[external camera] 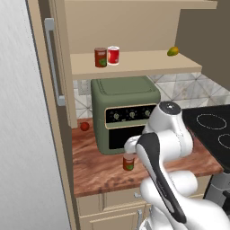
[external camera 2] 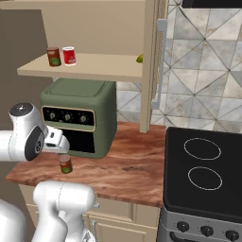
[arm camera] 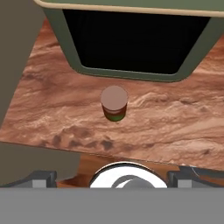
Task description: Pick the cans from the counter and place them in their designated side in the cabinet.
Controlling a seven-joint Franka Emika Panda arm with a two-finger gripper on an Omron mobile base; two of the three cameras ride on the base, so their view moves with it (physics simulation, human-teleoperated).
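Arm bent forward over the counter (external camera: 99,173), elbow joint raised in front of the green oven (external camera: 123,112), hand pointing straight down. Gripper (arm camera: 114,177) poised directly above a brown-red can (arm camera: 114,103), clear of it, nothing held. Jaws spread wide, one dark fingertip (arm camera: 40,178) low at each side of the hand view, the can centred between them but well below. Same can (external camera: 129,162) standing upright on the wood-grain slab just in front of the oven's dark door, partly hidden behind the wrist from the left base view; seen under the hand (external camera 2: 60,147) from the right base view, can (external camera 2: 65,165) resting on the counter (external camera 2: 127,170) near its front edge.

Two more cans up on the shelf board of the cabinet (external camera: 134,65): a brown-red one with green label (external camera: 100,57) and a bright red one (external camera: 113,55), side by side, just touching or nearly so, toward the left end of the shelf. Same pair at the left end from the right base view: brown-red (external camera 2: 53,56), bright red (external camera 2: 69,56). Yellow-green fruit (external camera: 173,51) at the far right of that shelf. Tall cabinet door (external camera: 54,67) with grey bar handle standing open at the left. Small red round fruit (external camera: 84,126) on the counter left of the oven, by the wall. Black stovetop (external camera 2: 205,170) with two ring burners to the right of the counter, patterned grey tiles (external camera 2: 203,61) behind. Beige drawers (external camera: 108,202) below the slab.
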